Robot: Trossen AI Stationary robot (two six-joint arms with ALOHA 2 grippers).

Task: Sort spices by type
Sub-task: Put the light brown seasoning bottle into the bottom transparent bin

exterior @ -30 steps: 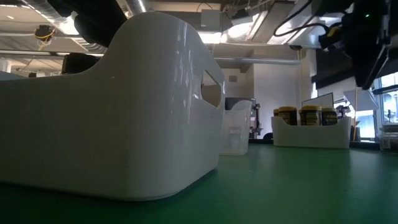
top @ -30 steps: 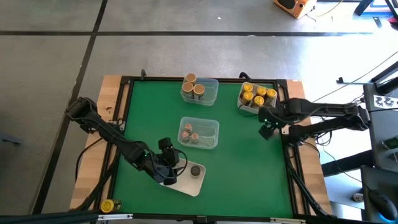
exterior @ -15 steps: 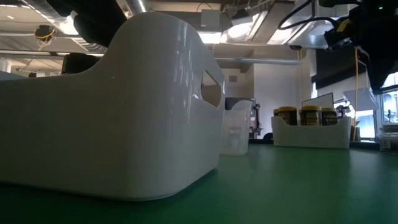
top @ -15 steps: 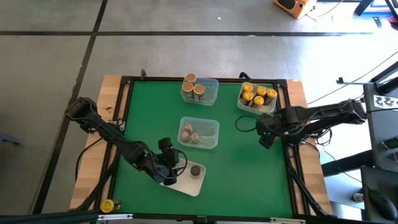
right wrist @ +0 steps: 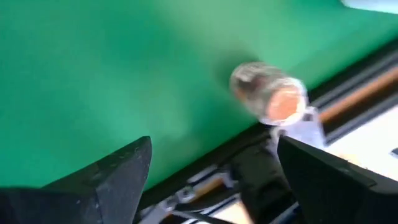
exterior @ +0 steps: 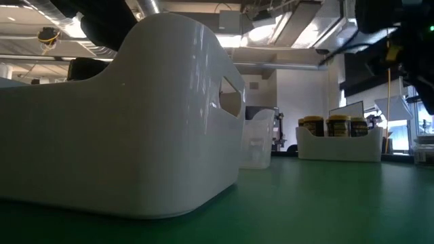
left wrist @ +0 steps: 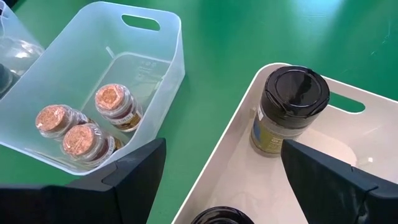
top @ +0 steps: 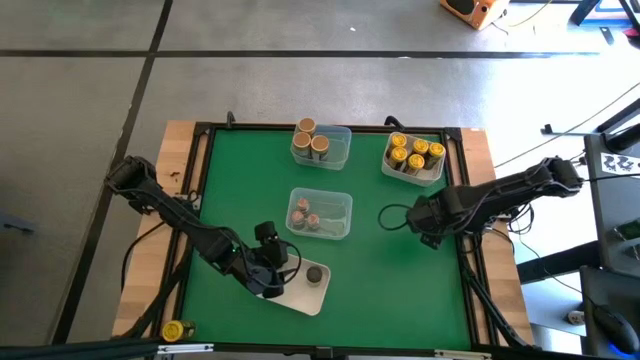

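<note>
My left gripper (top: 268,272) (left wrist: 221,174) hangs open over the near white tray (top: 296,297). In that tray one dark-lidded spice jar (left wrist: 291,109) (top: 314,274) stands upright, and a second dark lid (left wrist: 221,216) shows low between my fingers, apart from them. My right gripper (top: 424,224) (right wrist: 211,180) is open near the table's right edge. Ahead of it a brownish-topped jar (right wrist: 268,93) lies on its side on the green mat; the arm hides this jar in the high view.
A clear tray (top: 342,212) (left wrist: 171,56) at mid-table holds three brownish-topped jars (left wrist: 81,127). At the far edge a clear tray (top: 337,146) holds tan-topped jars, and a white tray (top: 430,172) (exterior: 339,146) holds yellow-topped ones. Open green mat lies between the trays. The black frame (right wrist: 261,158) runs beside the fallen jar.
My right gripper has moved from beside the yellow-topped tray toward the table's near edge, and its arm has swung after it. The left arm and every tray have stayed put.
</note>
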